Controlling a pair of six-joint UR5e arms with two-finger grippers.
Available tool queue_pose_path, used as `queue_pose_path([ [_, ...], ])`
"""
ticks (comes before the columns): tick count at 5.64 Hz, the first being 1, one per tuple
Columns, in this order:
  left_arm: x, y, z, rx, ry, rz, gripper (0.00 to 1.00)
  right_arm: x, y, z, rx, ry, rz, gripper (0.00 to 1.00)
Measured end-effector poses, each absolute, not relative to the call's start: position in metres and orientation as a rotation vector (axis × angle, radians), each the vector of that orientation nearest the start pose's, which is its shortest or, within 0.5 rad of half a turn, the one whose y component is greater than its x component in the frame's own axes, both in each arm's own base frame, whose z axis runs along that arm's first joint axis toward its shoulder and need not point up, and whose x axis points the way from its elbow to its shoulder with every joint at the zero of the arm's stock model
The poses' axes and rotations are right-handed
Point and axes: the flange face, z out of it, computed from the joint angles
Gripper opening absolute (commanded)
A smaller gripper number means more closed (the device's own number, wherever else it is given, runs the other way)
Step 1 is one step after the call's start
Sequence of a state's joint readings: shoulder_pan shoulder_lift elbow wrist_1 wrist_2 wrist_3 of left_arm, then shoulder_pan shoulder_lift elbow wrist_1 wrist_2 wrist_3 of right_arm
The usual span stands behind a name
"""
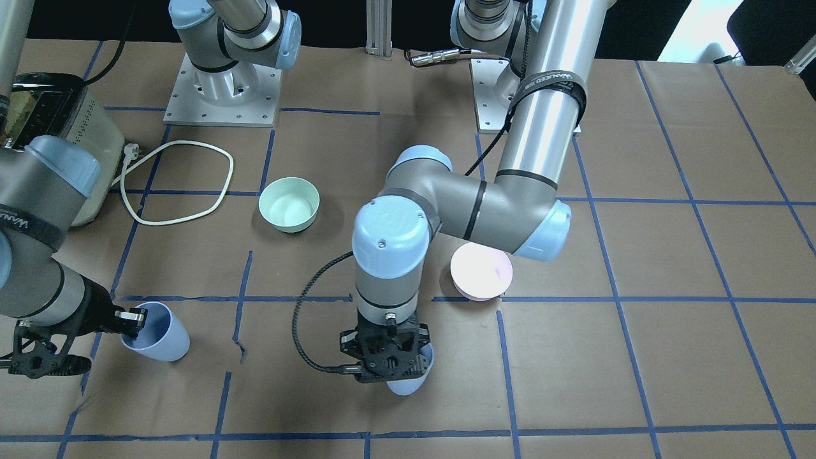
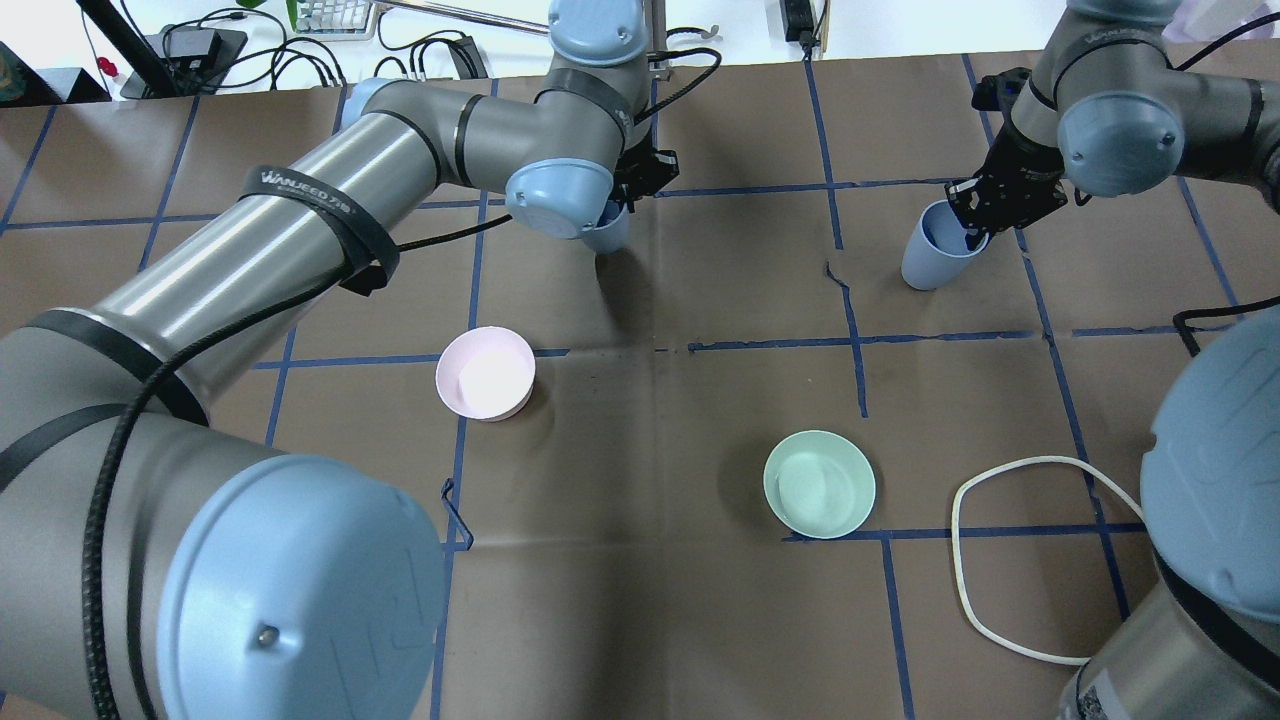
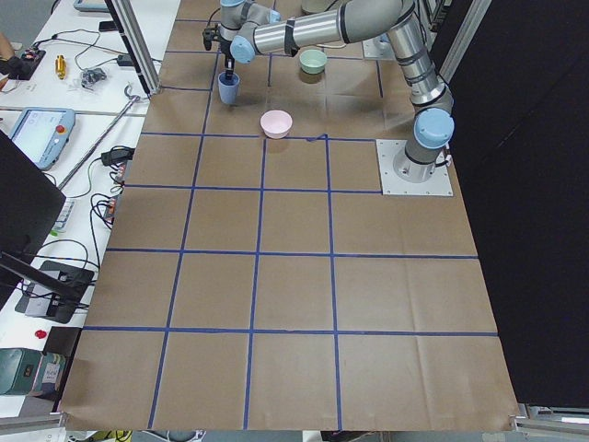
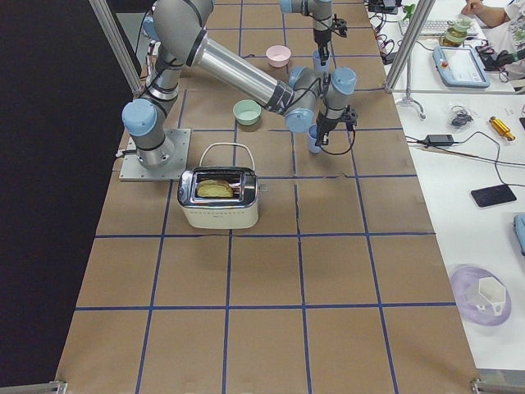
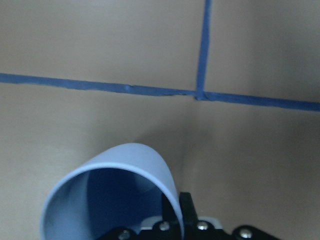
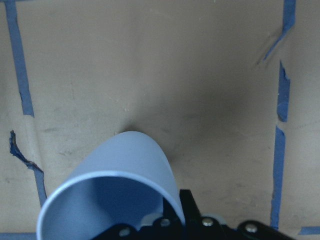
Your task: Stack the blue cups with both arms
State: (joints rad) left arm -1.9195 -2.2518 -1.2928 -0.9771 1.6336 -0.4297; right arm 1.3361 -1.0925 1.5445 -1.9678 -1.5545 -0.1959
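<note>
Two pale blue cups are apart, one standing on the brown paper table and one held just above it. My left gripper (image 1: 396, 368) holds the raised blue cup from above, also seen in the overhead view (image 2: 607, 230), and is shut on its rim wall. In the left wrist view the cup (image 5: 115, 195) has its open mouth facing the camera. My right gripper (image 2: 975, 212) is shut on the rim of the other blue cup (image 2: 932, 255), which shows at the front left of the front-facing view (image 1: 157, 331) and in the right wrist view (image 6: 115, 195). Both cups are about upright.
A mint-green bowl (image 2: 819, 483) and a pink bowl (image 2: 485, 372) sit between the cups and the robot's bases. A toaster (image 4: 218, 195) with a looped white cord (image 2: 1000, 560) stands on the right arm's side. Blue tape lines grid the paper.
</note>
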Motion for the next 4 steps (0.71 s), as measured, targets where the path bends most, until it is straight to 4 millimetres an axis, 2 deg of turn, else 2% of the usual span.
queue_pose_path([
  [1,-0.4,-0.643,0.255,-0.091,3.14,-0.31,0.99,-0.018,-0.66,0.292,0.058,3.122,0.044,0.04],
  [2,-0.41,-0.634,0.252,-0.065,3.136,-0.297,1.0,-0.014,-0.657,0.338,0.054,3.125,0.052,0.04],
  [3,-0.411,-0.628,0.251,-0.056,3.129,-0.279,1.0,-0.01,-0.641,0.387,0.056,3.122,0.079,0.04],
  [4,-0.408,-0.625,0.254,-0.057,3.122,-0.255,1.0,-0.004,-0.617,0.429,0.062,3.12,0.098,0.04],
])
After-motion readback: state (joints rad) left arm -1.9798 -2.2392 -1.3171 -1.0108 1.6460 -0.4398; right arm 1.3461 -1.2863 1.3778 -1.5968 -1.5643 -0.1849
